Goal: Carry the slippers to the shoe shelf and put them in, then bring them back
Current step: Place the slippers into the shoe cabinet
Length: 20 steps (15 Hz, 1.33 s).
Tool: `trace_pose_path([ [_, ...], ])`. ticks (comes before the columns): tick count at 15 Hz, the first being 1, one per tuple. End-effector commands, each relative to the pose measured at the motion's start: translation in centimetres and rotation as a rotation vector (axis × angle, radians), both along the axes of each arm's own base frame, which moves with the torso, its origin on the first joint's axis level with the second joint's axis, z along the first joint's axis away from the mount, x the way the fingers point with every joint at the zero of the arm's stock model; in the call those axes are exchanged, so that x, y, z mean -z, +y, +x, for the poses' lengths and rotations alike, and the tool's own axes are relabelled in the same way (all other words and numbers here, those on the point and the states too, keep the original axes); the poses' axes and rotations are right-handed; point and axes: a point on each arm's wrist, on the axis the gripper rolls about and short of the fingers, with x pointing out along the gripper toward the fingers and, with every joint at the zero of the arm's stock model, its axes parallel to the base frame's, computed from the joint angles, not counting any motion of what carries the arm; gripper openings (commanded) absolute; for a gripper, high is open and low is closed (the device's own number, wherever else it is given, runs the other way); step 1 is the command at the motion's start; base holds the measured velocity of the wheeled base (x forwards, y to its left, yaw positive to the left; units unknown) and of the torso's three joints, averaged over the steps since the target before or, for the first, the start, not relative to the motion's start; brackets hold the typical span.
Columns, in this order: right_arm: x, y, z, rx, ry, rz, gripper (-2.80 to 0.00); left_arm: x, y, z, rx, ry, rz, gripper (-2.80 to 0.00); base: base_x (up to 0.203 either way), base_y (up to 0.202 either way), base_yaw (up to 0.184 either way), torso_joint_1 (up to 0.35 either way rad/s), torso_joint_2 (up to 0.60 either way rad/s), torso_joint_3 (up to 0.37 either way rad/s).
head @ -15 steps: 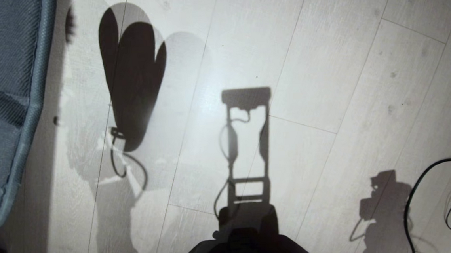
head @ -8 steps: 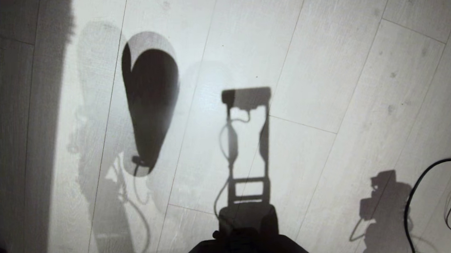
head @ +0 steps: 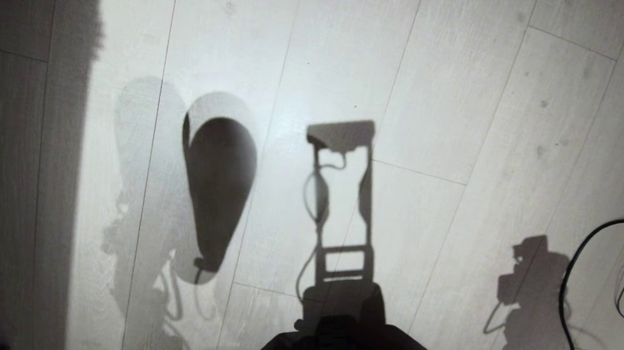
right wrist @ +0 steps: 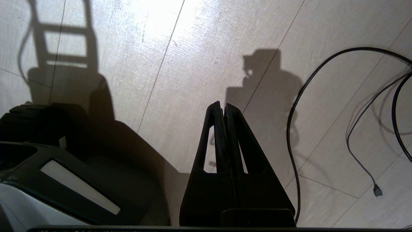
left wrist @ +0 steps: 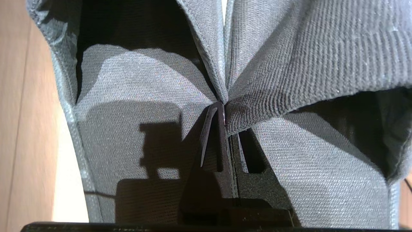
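Shadows fill our head view: one rounded double slipper shape on the pale plank floor [head: 448,77], beside our trunk's shadow and two black cables [head: 587,265]. In our left wrist view we count two slippers [left wrist: 305,58], dark blue-grey ribbed fabric, hanging off the floor with edges pressed together; our left gripper [left wrist: 224,108] has its jaws clenched on them. In our right wrist view, our right gripper [right wrist: 223,108] hangs over the floor, jaws clenched, holding nothing.
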Motion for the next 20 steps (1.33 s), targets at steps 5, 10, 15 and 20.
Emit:
trace_pose_path([
  [5,0.0,0.0,0.0,0.000,0.000,-0.001,-2.80,5.3,0.1,-0.7,-0.070,0.021,-0.001,-2.80,0.000,0.000,0.000,0.000,0.00,0.000],
  [10,0.0,0.0,0.0,0.000,0.000,-0.001,-2.80,9.3,0.3,-0.7,-0.168,0.078,0.017,-2.80,0.000,0.000,0.000,0.000,0.00,0.000],
  [15,0.0,0.0,0.0,0.000,0.000,-0.001,-2.80,11.3,0.5,0.1,-0.219,0.142,0.028,-2.80,0.000,0.000,0.000,0.000,0.00,0.000],
  [20,0.0,0.0,0.0,0.000,0.000,-0.001,-2.80,12.2,0.7,0.4,-0.321,0.224,0.074,-2.80,0.000,0.000,0.000,0.000,0.00,0.000],
])
